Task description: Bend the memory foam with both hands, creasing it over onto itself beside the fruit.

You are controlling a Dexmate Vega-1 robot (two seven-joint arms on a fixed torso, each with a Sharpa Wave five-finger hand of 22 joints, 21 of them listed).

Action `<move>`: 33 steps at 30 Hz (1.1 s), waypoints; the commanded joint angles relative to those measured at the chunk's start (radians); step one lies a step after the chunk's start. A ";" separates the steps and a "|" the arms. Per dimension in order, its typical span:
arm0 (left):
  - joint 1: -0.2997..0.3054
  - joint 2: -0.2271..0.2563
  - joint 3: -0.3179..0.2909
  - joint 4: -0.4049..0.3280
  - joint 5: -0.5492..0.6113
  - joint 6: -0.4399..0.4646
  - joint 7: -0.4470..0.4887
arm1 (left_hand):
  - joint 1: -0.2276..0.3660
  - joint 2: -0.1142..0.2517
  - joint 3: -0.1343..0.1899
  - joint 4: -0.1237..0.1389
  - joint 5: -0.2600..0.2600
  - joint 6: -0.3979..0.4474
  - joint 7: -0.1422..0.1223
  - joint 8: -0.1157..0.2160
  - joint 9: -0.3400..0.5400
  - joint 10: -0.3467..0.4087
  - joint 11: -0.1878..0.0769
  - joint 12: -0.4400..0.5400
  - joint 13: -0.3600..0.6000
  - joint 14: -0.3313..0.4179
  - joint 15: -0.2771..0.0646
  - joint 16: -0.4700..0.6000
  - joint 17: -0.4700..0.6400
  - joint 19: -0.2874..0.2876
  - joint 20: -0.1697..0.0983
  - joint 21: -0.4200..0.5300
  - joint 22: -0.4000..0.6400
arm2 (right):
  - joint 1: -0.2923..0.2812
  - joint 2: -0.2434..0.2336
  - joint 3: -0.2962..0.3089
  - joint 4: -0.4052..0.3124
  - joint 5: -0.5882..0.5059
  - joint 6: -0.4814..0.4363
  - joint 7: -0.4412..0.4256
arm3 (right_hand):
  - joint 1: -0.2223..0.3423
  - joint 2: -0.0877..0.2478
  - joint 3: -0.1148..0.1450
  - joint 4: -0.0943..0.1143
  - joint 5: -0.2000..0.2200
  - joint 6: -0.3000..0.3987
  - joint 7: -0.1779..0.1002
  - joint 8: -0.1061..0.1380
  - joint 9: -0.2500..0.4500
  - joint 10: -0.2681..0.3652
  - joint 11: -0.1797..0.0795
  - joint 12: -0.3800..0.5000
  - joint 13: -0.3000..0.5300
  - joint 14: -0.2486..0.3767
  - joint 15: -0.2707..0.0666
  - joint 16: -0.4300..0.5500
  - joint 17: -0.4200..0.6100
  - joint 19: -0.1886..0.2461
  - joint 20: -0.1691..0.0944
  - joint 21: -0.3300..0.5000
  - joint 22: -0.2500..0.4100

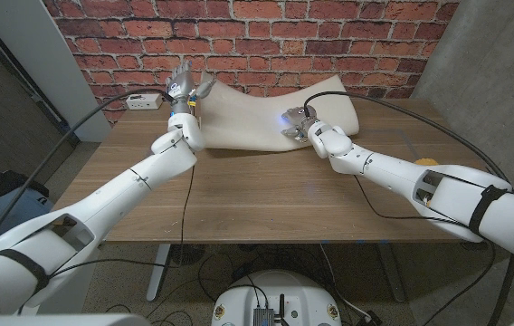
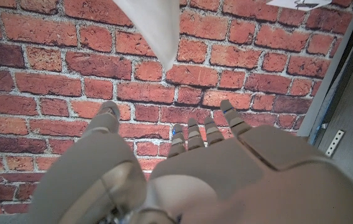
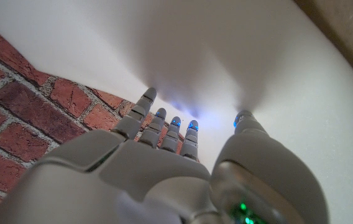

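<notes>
The cream memory foam [image 1: 266, 113] lies at the back of the table, its far edge curling up against the brick wall. My left hand [image 1: 187, 91] is raised at the foam's left end with fingers spread; in the left wrist view this hand [image 2: 183, 168] holds nothing and a foam corner [image 2: 155, 28] hangs ahead of it. My right hand [image 1: 304, 124] is on the foam's right part. In the right wrist view its fingertips [image 3: 164, 121] press into the foam [image 3: 245, 56], blue light glowing at the contact. A small yellow thing [image 1: 427, 161], perhaps the fruit, peeks out beside my right forearm.
A white power strip [image 1: 144, 101] with cables lies at the table's back left corner. A black cable [image 1: 393, 110] runs across the right side of the wooden table [image 1: 266, 195]. The brick wall [image 1: 266, 36] stands right behind the foam.
</notes>
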 commanded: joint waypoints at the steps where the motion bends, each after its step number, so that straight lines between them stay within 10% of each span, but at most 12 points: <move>1: 0.031 0.026 0.057 -0.060 0.232 0.008 0.009 | -0.009 0.007 -0.010 -0.006 0.007 -0.012 -0.012 -0.007 -0.019 0.005 -0.014 0.019 -0.005 -0.029 -0.018 0.002 0.003 -0.036 -0.025 -0.023 0.002 | 0.047 0.047 -0.058 0.093 0.036 0.005 0.015 | 0.003 0.002 0.000 -0.004 -0.003 -0.003 -0.004 0.002 0.003 -0.004 0.006 -0.001 0.001 -0.005 -0.053 -0.002 0.003 -0.004 0.000 -0.004 0.003; 6: -0.014 0.069 0.126 -0.138 0.310 0.112 -0.235 | -0.016 -0.004 -0.024 -0.013 0.006 -0.021 -0.028 -0.011 -0.036 0.027 -0.043 0.031 -0.010 0.012 -0.051 0.019 0.002 -0.007 -0.045 -0.019 0.002 | 0.059 0.061 -0.072 0.121 0.053 0.012 0.008 | 0.001 0.001 -0.001 -0.004 -0.004 -0.004 -0.003 0.003 0.003 -0.004 0.006 -0.002 0.001 -0.007 -0.052 -0.003 0.004 -0.004 0.001 -0.004 0.003; 15: -0.121 0.136 0.215 -0.224 0.341 0.130 -0.689 | -0.049 -0.062 -0.071 -0.016 0.016 -0.009 -0.003 -0.007 -0.049 0.017 -0.022 0.028 -0.014 0.047 -0.011 0.019 0.003 0.009 0.025 -0.029 0.001 | 0.083 0.092 -0.090 0.171 0.090 0.012 0.017 | -0.006 0.002 -0.003 -0.002 -0.005 -0.004 -0.002 0.004 0.003 -0.004 0.009 -0.002 0.002 -0.008 -0.051 -0.001 0.006 -0.005 0.004 -0.005 0.003; 21: -0.171 0.152 0.261 -0.240 0.403 0.129 -0.877 | -0.059 -0.075 -0.083 -0.015 0.021 -0.014 0.007 -0.010 -0.051 0.017 -0.013 0.029 -0.015 0.043 0.005 0.016 0.004 0.015 0.045 -0.033 0.001 | 0.094 0.100 -0.103 0.190 0.105 0.007 0.015 | -0.012 0.004 -0.005 0.002 -0.006 -0.006 0.000 0.005 0.004 -0.006 0.008 -0.002 0.002 -0.009 -0.050 0.000 0.008 -0.005 0.004 -0.006 0.003; 25: -0.189 0.149 0.277 -0.230 0.448 0.126 -0.959 | -0.048 -0.090 -0.097 -0.024 0.037 -0.065 0.022 -0.021 -0.053 0.017 -0.006 0.030 -0.017 0.039 0.024 0.013 0.003 0.087 0.111 -0.022 -0.002 | 0.099 0.101 -0.111 0.194 0.111 0.005 0.012 | -0.014 0.005 -0.005 0.003 -0.007 -0.009 0.001 0.004 0.004 -0.006 0.008 -0.002 0.002 -0.009 -0.050 0.000 0.009 -0.004 0.004 -0.006 0.003; 33: -0.179 0.147 0.258 -0.221 0.488 0.083 -1.035 | -0.018 -0.111 -0.105 -0.043 0.050 -0.057 0.035 -0.009 -0.054 0.022 -0.008 0.032 -0.018 0.050 0.049 0.016 0.003 0.108 0.125 -0.026 -0.004 | 0.109 0.104 -0.133 0.206 0.111 0.002 0.018 | -0.015 0.007 -0.004 0.003 -0.007 -0.012 0.003 0.004 0.004 -0.008 0.013 -0.003 0.002 -0.010 -0.050 0.000 0.009 -0.004 0.003 -0.006 0.004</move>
